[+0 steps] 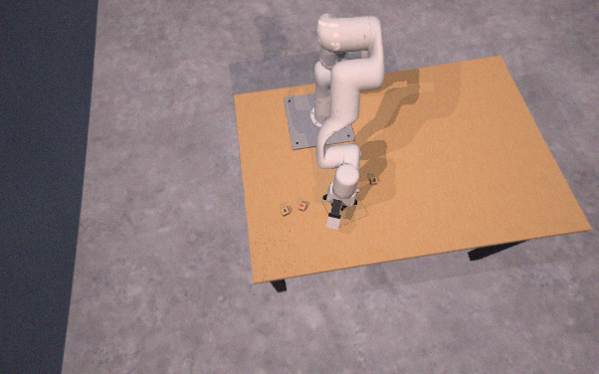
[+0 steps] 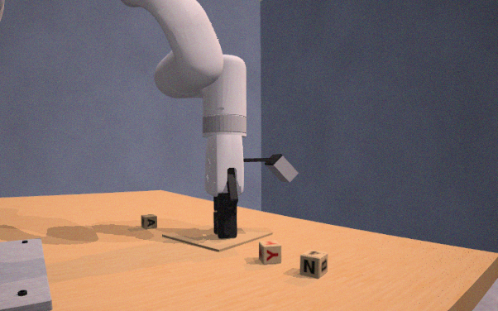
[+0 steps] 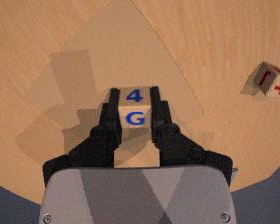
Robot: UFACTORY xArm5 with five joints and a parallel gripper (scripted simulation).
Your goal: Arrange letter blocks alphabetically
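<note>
My gripper point(image 2: 226, 236) point(image 3: 135, 99) is low over the thin wood-coloured mat point(image 1: 358, 213) point(image 2: 196, 238) point(image 3: 126, 40), its fingers shut on the sides of a block point(image 3: 135, 117). That block has a blue G on top and a blue 4 on the side facing the wrist camera; the fingers hide it in the exterior view. A block with red letters point(image 1: 302, 205) point(image 2: 270, 253) point(image 3: 272, 80) and a block with N and B on its sides point(image 1: 285, 211) point(image 2: 313, 265) lie off the mat on one side. A block with a black A on a side point(image 1: 373, 180) point(image 2: 149, 222) lies off the mat on the other side.
The grey base plate point(image 1: 300, 136) point(image 2: 10, 269) is on the table point(image 1: 465, 164) point(image 2: 138, 285) behind the mat. The wrist camera point(image 1: 333, 222) point(image 2: 284, 169) sticks out from the gripper on the side away from the base. The arm casts shadows across the mat.
</note>
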